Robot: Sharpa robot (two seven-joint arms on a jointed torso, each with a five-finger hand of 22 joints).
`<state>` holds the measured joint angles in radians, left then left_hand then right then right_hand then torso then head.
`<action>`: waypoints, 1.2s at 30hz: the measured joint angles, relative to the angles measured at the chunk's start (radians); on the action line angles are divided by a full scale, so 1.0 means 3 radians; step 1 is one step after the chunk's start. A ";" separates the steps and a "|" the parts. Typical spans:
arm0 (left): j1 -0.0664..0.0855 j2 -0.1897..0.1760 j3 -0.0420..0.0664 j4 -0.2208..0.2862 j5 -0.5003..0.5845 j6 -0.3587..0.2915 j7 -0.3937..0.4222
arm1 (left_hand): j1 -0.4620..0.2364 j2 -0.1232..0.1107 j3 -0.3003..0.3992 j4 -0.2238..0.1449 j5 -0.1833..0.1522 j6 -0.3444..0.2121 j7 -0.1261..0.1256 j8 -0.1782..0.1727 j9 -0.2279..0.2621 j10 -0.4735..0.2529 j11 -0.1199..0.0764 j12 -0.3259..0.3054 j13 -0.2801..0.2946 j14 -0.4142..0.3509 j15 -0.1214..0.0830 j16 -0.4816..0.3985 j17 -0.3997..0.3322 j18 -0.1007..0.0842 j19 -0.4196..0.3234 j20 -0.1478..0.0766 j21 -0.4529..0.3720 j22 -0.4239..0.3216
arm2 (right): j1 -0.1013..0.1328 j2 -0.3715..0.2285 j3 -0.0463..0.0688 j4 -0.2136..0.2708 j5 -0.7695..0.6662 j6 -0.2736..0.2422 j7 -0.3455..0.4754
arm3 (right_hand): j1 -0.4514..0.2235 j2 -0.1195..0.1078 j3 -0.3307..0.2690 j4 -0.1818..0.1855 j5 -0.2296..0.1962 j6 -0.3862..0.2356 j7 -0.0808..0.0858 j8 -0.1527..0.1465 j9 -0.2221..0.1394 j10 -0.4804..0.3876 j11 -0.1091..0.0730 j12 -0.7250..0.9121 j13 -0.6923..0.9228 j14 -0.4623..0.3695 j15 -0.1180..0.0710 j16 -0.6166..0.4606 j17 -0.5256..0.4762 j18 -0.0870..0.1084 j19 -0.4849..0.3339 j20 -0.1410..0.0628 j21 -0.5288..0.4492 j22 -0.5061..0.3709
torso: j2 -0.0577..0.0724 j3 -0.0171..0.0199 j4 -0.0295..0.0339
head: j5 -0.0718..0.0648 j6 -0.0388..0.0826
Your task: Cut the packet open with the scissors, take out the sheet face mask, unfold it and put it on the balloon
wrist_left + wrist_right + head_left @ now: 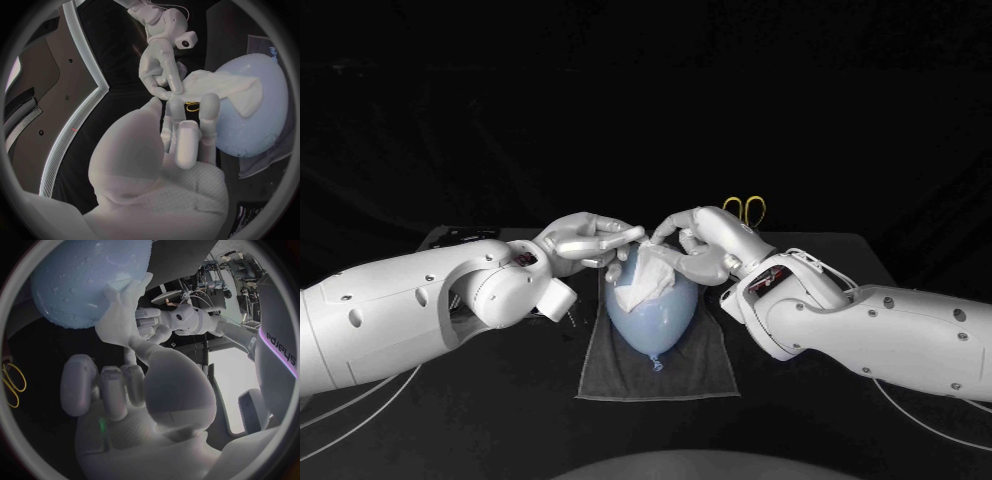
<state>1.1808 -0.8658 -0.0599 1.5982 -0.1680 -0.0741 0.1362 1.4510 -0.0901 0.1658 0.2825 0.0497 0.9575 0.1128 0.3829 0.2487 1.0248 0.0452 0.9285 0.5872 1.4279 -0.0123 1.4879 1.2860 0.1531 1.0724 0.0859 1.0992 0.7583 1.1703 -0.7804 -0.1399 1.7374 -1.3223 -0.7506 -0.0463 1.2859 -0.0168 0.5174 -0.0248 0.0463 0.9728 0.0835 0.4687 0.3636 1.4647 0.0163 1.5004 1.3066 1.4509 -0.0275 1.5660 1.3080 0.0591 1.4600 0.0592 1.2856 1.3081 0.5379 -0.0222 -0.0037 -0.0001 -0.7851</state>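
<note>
The balloon lies on a grey cloth, long axis running away from the robot with the knot nearest, and the sheet face mask sits as a white, crumpled wad on the balloon's far end, its nearer part bare. Over that far end both hands meet at the mask's raised edge, equally near it: the right hand pinches it, the left hand has fingertips against it, though I cannot tell whether they grip. Spreading it will likely mean drawing the sheet toward the knot; the scissors lie beyond the balloon.
</note>
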 measured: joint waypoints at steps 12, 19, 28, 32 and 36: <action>0.0000 -0.0001 0.0000 -0.0005 -0.0067 -0.0012 -0.0072 | 0.0041 -0.0016 -0.0009 -0.0009 0.0000 0.0011 -0.0012 0.0016 0.0003 0.0000 0.0000 0.0000 -0.0005 0.0000 0.0000 0.0000 -0.0002 0.0000 0.0000 0.0000 0.0000 -0.0003 | -0.0001 -0.0005 0.0000 0.0008 -0.0006 -0.0048 0.0005 | 0.0004 0.0004 0.0000 0.0000 -0.0001 0.0003 0.0012 -0.0004 0.0000 0.0000 0.0000 -0.0001 0.0000 0.0000 0.0000 0.0004 -0.0002 0.0000 0.0007 -0.0007 0.0019 -0.0001 | 0.0000 0.0000 0.0001 | -0.0001 -0.0004; 0.0000 -0.0002 0.0000 -0.0005 -0.0101 -0.0015 -0.0100 | 0.0066 -0.0027 -0.0018 -0.0018 0.0000 0.0011 -0.0012 0.0023 0.0008 0.0000 0.0000 0.0000 -0.0007 -0.0001 0.0000 -0.0001 -0.0017 0.0000 0.0000 0.0000 0.0000 -0.0004 | -0.0001 -0.0005 0.0000 0.0008 -0.0007 -0.0056 0.0006 | 0.0004 0.0004 -0.0001 0.0001 -0.0002 0.0005 0.0010 0.0010 0.0000 0.0000 0.0000 -0.0003 0.0000 0.0000 0.0000 0.0004 -0.0002 -0.0004 0.0004 -0.0014 0.0019 -0.0003 | -0.0001 0.0000 0.0001 | 0.0002 -0.0006; -0.0001 -0.0002 0.0000 0.0002 -0.0130 -0.0021 -0.0099 | 0.0169 0.0006 0.0001 -0.0037 0.0000 0.0061 -0.0063 0.0078 0.0026 0.0024 -0.0052 0.0000 -0.0037 0.0035 -0.0036 0.0021 0.0032 0.0000 0.0000 0.0000 -0.0001 -0.0012 | -0.0001 0.0001 0.0000 0.0005 -0.0010 -0.0052 -0.0005 | 0.0004 0.0003 -0.0001 0.0001 -0.0008 0.0006 0.0009 0.0010 0.0000 0.0000 0.0000 0.0010 0.0000 0.0000 0.0000 0.0002 0.0000 -0.0019 0.0004 -0.0014 0.0019 -0.0002 | 0.0000 -0.0001 0.0001 | 0.0010 -0.0016; -0.0002 -0.0005 0.0000 0.0005 -0.0143 -0.0026 -0.0090 | 0.0191 0.0029 0.0032 -0.0039 0.0000 0.0071 -0.0073 0.0082 0.0028 0.0041 -0.0068 -0.0025 -0.0051 0.0047 -0.0047 0.0026 0.0051 0.0000 0.0012 -0.0012 -0.0001 -0.0010 | -0.0001 0.0004 0.0000 0.0005 -0.0013 -0.0051 -0.0009 | 0.0003 0.0003 -0.0001 0.0001 -0.0009 0.0006 0.0009 0.0009 0.0000 0.0000 0.0000 0.0010 0.0000 0.0000 0.0000 -0.0003 0.0000 -0.0020 0.0003 -0.0014 0.0019 -0.0001 | 0.0000 -0.0001 0.0001 | 0.0020 -0.0021; -0.0002 -0.0006 0.0000 0.0007 -0.0149 -0.0032 -0.0083 | 0.0246 0.0054 0.0085 -0.0051 0.0000 0.0082 -0.0084 0.0094 0.0030 0.0058 -0.0085 -0.0061 -0.0070 0.0056 -0.0056 0.0036 0.0070 0.0000 0.0023 -0.0024 0.0015 0.0000 | -0.0001 0.0006 0.0000 0.0005 -0.0017 -0.0049 -0.0014 | 0.0003 0.0003 -0.0001 0.0001 -0.0009 0.0006 0.0008 0.0007 0.0000 0.0000 0.0000 0.0010 0.0000 0.0000 0.0000 -0.0002 0.0000 -0.0020 0.0002 -0.0013 0.0019 0.0000 | -0.0001 -0.0001 0.0001 | 0.0022 -0.0025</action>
<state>1.1801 -0.8677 -0.0599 1.6002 -0.2127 -0.0838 0.1113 1.5248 -0.0738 0.1914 0.2671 0.0497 0.9823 0.0875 0.4112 0.2576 1.0422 0.0196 0.9102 0.5662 1.4447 -0.0293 1.4986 1.3072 0.1532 1.0794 0.0788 1.1039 0.7582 1.1699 -0.7786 -0.1399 1.7389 -1.3274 -0.7654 -0.0504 1.2869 -0.0158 0.5170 -0.0245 0.0437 0.9745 0.0860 0.4708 0.3636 1.4646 0.0164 1.5035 1.3066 1.4509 -0.0275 1.5654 1.3081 0.0531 1.4607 0.0553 1.2913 1.3080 0.5378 -0.0226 -0.0035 0.0066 -0.7926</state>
